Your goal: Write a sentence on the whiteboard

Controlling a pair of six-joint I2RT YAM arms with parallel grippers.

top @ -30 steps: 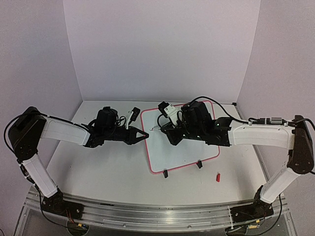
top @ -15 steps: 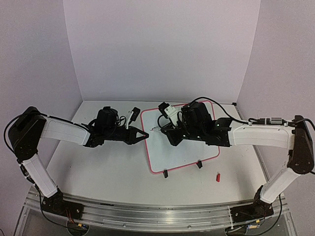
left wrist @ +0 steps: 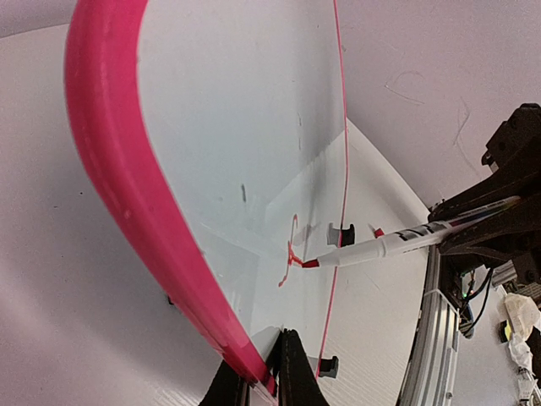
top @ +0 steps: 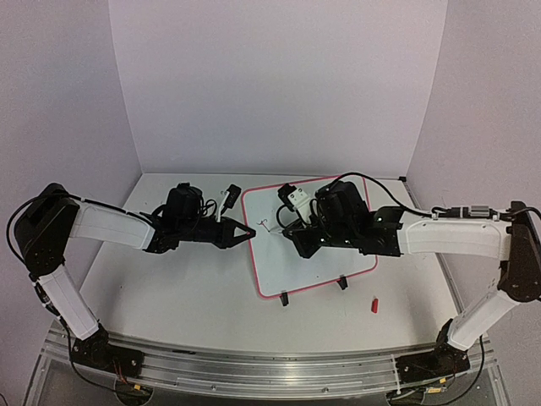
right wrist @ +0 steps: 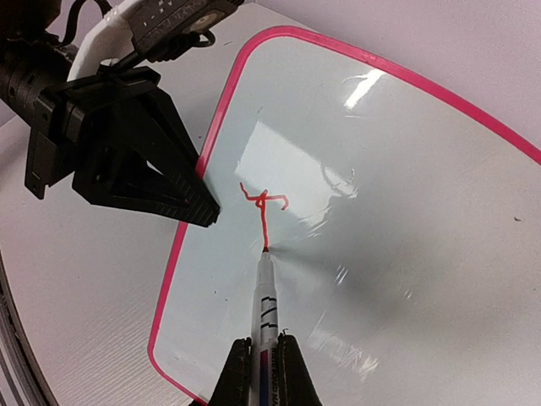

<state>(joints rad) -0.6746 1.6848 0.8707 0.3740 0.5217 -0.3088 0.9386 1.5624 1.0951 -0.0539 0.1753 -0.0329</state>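
The white table carries the whiteboard a little right of its middle, between the two arms, with the black feet of a stand showing at the board's near edge. The left arm reaches in low from the left, its forearm nearly level. The right arm stretches in from the right, out over the board's face. The left gripper meets the board's left edge side-on, and its fingers are pinched onto the pink frame there. The right gripper hangs above the board's middle, fingers pressed together around the barrel of a marker. The marker sticks straight out past the fingertips, its long axis in line with the gripper and aimed toward the board's left edge. Its red tip touches the glossy surface. The writing is only a small red scribble, a stroke with a crossing squiggle on top, lying just beyond the tip and near the left gripper's fingertips. A small red cap lies on the table just off the board's near right corner.
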